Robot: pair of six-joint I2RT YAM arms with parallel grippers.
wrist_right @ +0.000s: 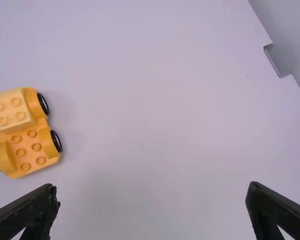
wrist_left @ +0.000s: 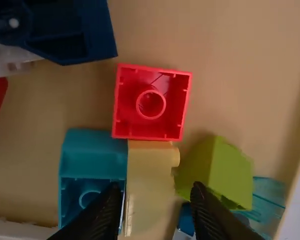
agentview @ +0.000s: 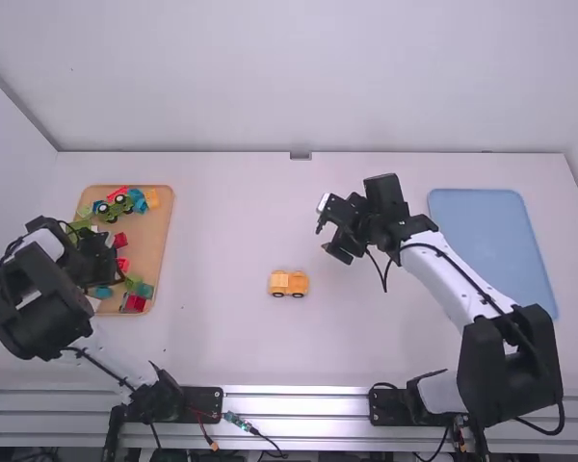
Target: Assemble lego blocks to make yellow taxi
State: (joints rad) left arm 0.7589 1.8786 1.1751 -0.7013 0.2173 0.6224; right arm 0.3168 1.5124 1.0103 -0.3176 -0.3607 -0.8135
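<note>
L gripper (wrist_left: 155, 190), fingers apart: we center on the yellow block (wrist_left: 150, 186) in the tray (agentview: 157, 239), pinch, lift straight (red block (wrist_left: 151, 102) crowds it). R gripper (wrist_right: 153, 194) open too, yellow car (wrist_right: 26, 132) on table (agentview: 222, 221), approx mid

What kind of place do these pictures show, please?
It looks like a robot laboratory or test station: two arms are mounted on a metal rail beside a white table, with a tray of toy blocks.
</note>
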